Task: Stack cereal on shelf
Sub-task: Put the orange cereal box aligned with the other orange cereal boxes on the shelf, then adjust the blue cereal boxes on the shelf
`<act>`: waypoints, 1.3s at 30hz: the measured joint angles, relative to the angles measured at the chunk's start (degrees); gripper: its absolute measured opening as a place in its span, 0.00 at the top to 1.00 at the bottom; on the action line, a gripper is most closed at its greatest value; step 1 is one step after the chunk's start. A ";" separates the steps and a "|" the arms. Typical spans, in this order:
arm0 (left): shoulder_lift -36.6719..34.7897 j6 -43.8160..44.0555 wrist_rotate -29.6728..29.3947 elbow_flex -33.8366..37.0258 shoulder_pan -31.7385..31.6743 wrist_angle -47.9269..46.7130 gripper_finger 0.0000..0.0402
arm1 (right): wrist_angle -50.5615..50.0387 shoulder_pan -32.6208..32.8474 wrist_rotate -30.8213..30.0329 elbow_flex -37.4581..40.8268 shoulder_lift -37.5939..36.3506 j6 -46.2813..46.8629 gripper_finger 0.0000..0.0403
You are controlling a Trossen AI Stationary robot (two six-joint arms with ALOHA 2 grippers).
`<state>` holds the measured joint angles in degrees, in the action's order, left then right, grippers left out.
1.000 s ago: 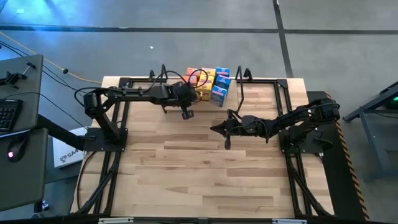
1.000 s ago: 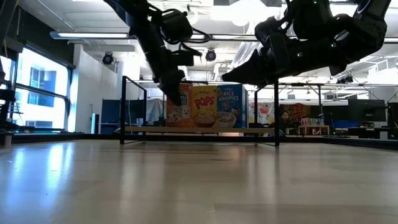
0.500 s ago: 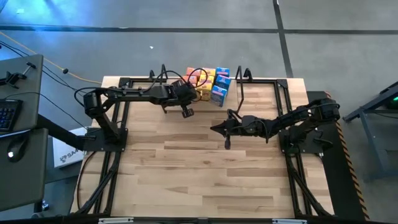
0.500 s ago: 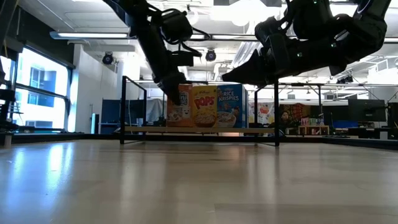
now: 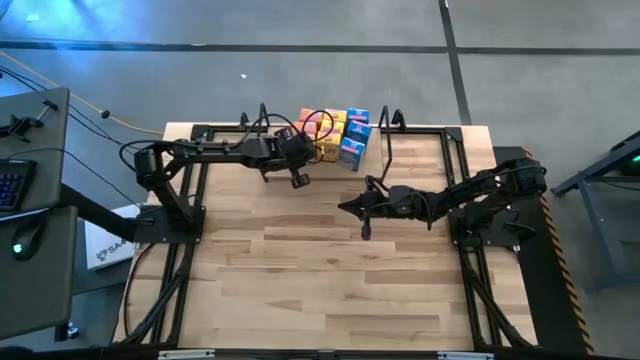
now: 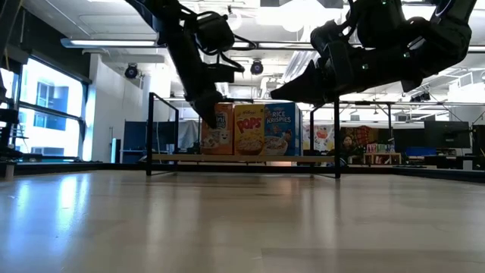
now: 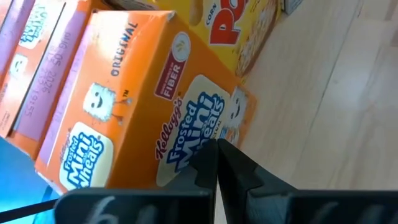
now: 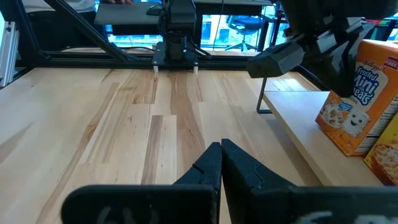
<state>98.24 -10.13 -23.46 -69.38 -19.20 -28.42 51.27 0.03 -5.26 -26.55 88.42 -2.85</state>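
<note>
Arms hang above table (image 5: 320, 270), left gripper (image 5: 298, 180) closed beside cereal (image 5: 340, 135).

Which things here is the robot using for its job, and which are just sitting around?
For the job: the cereal boxes, orange, yellow and blue; the shelf they stand on; the left end effector, shut, right by the orange box.

Just around: the right end effector, shut, waiting over the bare table; a keyboard on the side desk.
</note>
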 joint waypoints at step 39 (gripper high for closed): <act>-26.27 4.10 18.67 21.79 10.52 28.82 1.00 | -17.53 -0.45 -16.55 -3.24 -12.50 5.43 1.00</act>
<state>71.97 -6.04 -4.79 -47.60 -8.68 0.40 33.74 -0.42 -21.80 -29.79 75.92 2.58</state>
